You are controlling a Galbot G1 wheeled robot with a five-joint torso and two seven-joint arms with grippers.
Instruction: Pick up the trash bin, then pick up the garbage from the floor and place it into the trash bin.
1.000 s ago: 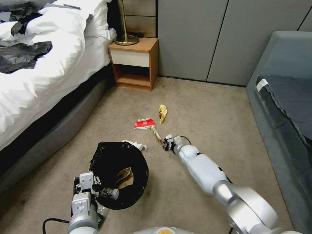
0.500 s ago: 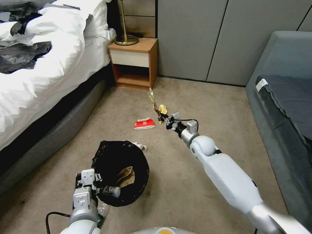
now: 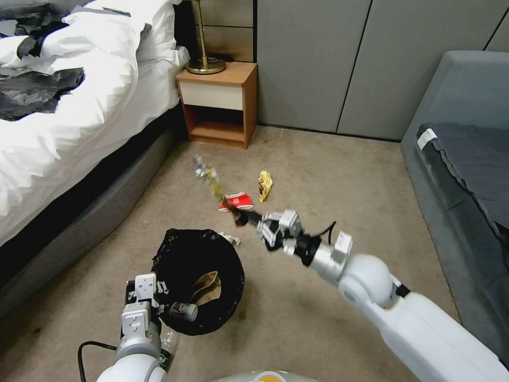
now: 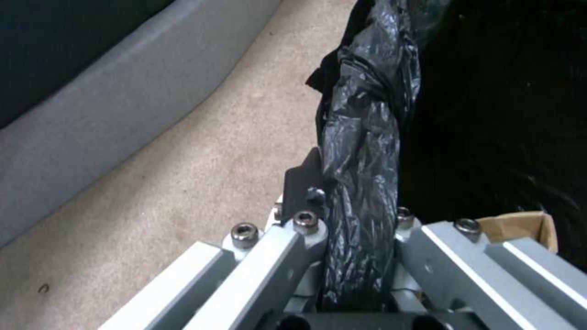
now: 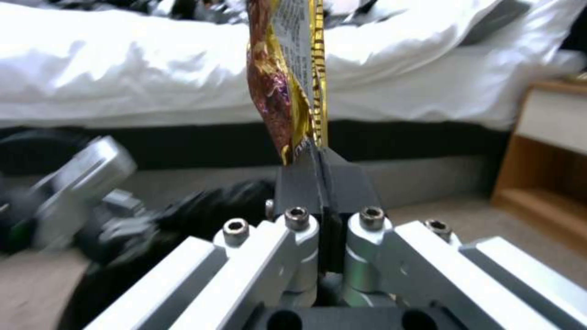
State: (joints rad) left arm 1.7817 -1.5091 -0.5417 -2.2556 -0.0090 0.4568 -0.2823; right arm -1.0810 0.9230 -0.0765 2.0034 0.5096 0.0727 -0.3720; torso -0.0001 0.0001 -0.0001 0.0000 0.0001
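Note:
The trash bin [image 3: 199, 249], lined with a black bag, hangs just above the carpet with my left gripper [image 3: 154, 302] shut on its rim; the left wrist view shows the bag's rim [image 4: 361, 151] pinched between the jaws. A brown paper bag [image 3: 208, 286] and a small white can [image 3: 183, 311] lie inside. My right gripper [image 3: 246, 216] is shut on a long dark-and-gold wrapper [image 3: 211, 178] [image 5: 287, 82], held in the air just beyond the bin. A red-and-white packet [image 3: 239, 200], a yellow snack wrapper [image 3: 265, 185] and a white tissue [image 3: 229, 237] lie on the floor.
A bed [image 3: 63, 138] with white bedding runs along the left. A wooden nightstand [image 3: 220, 103] with a lamp stands at the back wall. A grey sofa [image 3: 466, 175] fills the right side. Open carpet lies between them.
My right gripper lifted the long wrapper off the floor, rose over the yellow wrapper, then swung left toward the bin. The left arm and bin barely moved.

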